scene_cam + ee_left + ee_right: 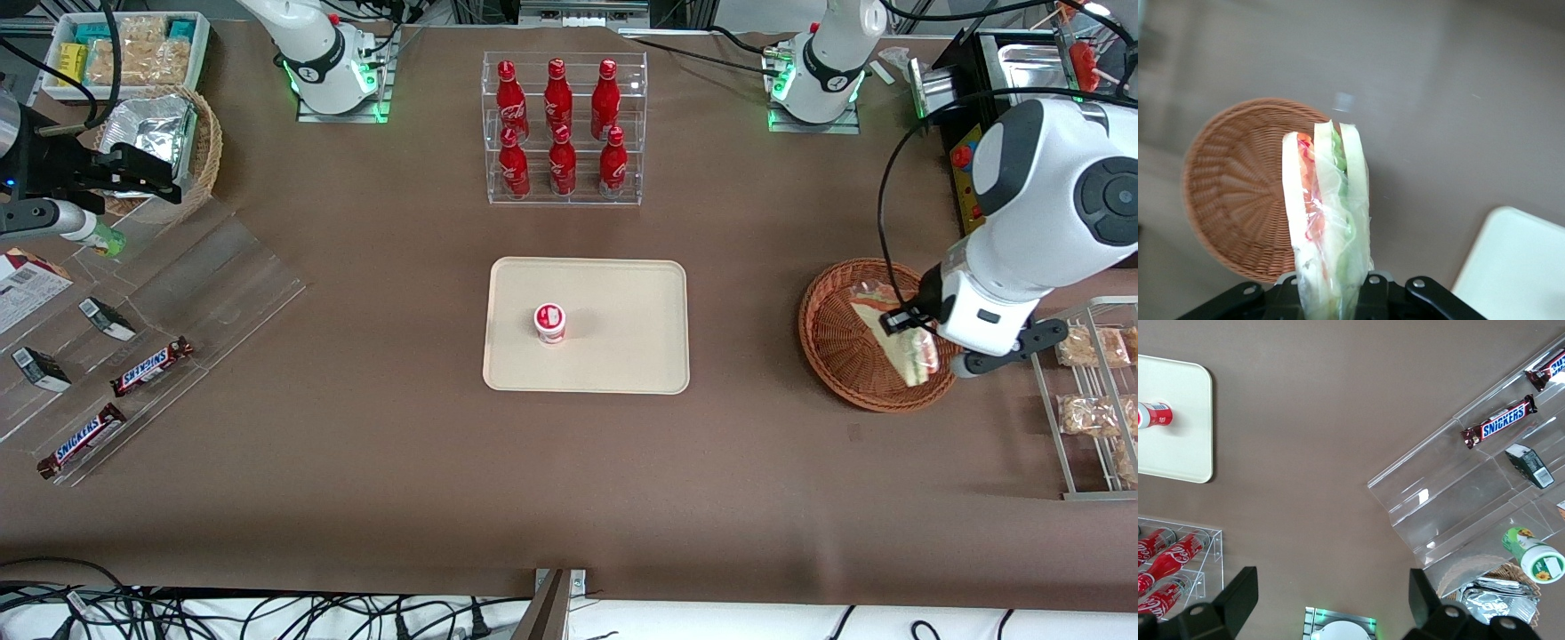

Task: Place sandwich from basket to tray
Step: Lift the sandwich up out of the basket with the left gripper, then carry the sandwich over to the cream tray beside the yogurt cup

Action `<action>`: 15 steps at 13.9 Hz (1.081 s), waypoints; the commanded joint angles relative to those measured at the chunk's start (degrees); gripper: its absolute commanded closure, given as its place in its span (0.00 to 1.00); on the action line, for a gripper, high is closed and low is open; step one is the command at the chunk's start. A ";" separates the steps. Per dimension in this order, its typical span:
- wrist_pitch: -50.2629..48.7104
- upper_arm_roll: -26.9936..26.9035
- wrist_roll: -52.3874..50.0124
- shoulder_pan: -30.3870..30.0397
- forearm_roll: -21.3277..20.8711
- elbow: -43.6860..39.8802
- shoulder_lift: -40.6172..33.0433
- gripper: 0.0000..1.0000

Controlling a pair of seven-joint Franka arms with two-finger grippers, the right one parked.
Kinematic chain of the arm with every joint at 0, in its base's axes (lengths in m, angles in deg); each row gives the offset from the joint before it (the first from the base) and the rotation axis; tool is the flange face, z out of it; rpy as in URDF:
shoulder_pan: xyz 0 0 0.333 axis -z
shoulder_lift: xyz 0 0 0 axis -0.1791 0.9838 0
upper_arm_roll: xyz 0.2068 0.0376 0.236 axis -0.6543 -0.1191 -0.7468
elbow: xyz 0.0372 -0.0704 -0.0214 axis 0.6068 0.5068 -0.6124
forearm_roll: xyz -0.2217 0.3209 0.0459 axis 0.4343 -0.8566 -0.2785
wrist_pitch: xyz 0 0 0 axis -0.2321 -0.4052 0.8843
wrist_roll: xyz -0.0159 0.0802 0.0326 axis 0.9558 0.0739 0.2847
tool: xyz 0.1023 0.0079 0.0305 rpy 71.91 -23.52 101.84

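Wicker-brown basket lies under one wrapped sandwich, which the tool has clamped and lifted above it. One cream tray carries one small red-and-white cup; six red bottles stand racked.

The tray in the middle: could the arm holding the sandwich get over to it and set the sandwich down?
Probably yes. The claw grips the sandwich above the basket, and bare table lies between it and the tray. Only a small red-and-white cup stands there, leaving room.

woven wicker basket, glossy-wrapped sandwich – matt tray
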 commanded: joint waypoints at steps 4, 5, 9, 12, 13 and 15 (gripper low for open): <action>-0.58 -0.23 5.44 11.25 3.01 -3.71 3.72 1.00; 0.21 -0.23 6.14 12.92 3.01 -3.71 4.42 1.00; 7.48 -0.14 5.63 19.96 3.10 -2.40 8.11 1.00; 13.02 -0.23 2.56 24.09 2.22 0.84 10.75 1.00; 16.35 -0.32 1.85 25.15 2.13 3.21 10.93 1.00; 21.55 -0.40 0.36 26.56 2.05 7.87 11.10 1.00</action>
